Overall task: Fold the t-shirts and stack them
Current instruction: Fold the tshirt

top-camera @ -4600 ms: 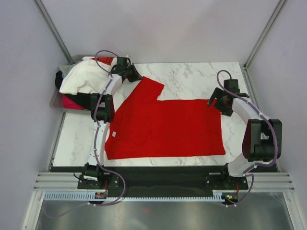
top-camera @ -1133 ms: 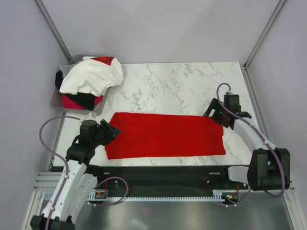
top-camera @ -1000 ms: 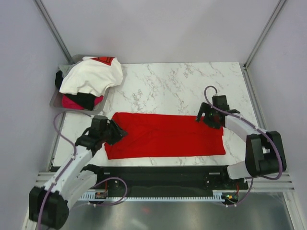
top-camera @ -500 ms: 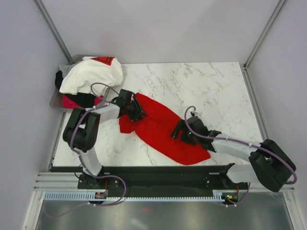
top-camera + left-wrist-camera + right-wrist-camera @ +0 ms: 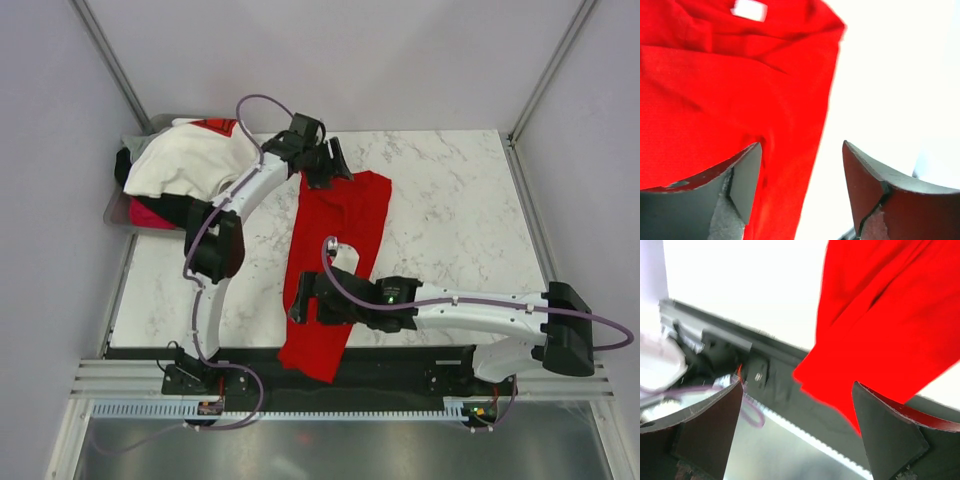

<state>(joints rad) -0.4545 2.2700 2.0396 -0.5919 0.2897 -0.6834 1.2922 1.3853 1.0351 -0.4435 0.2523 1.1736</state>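
Red t-shirt (image 5: 340,225): folded lengthwise into a narrow strip. Lies slantwise across marble table (image 5: 450,180), near end drooping over the front edge. Left gripper (image 5: 325,168) over far end, fingers apart, clasping nothing. Right gripper (image 5: 298,302) beside near half, fingers wide apart, empty. Likely needs cross-folds yet. Other t-shirts (image 5: 185,160) heaped unfolded in tray (image 5: 118,210); no stack begun.

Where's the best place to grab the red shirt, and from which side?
Likely the near end of the red shirt, pinched from above at its left edge: it lies as a long narrow strip, that end overhangs the table, and the open right gripper is close by.
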